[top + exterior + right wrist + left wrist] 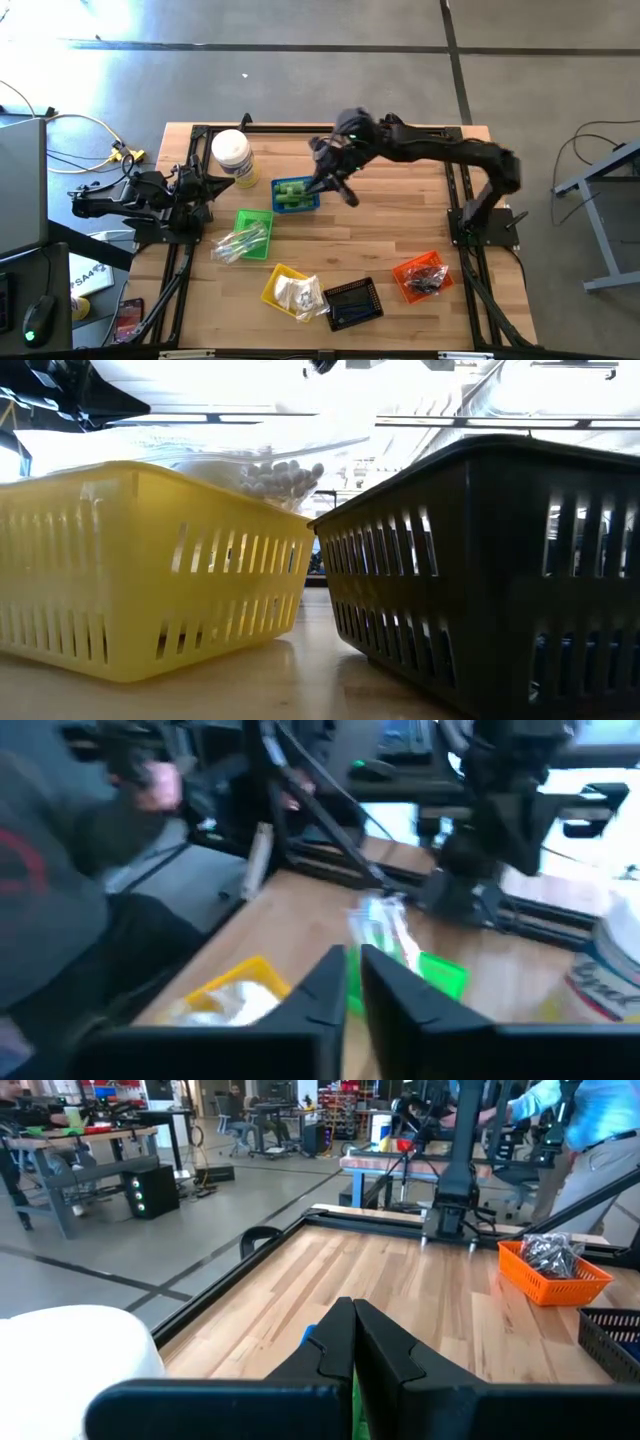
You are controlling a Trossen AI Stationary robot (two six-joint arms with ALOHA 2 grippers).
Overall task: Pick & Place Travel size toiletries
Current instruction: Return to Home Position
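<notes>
Right arm reaches to frame centre, right pincer clenched beside blue bin; left pincer clenched, arm folded mid-left.

**Left arm folded at the side, right arm stretched to mid-frame**

In the high view the left arm sits folded low at the left middle of the frame, its links doubled back over its base. The left gripper points toward the centre of the frame. Its wrist view shows its fingers pressed together at the tips.

The right arm rises from its base at the right middle of the frame. It bends at the elbow and reaches leftward across the upper middle. The right gripper hangs at the frame's centre, angled down and to the left. Its fingers stand close together, with only a thin slit between them.
</notes>
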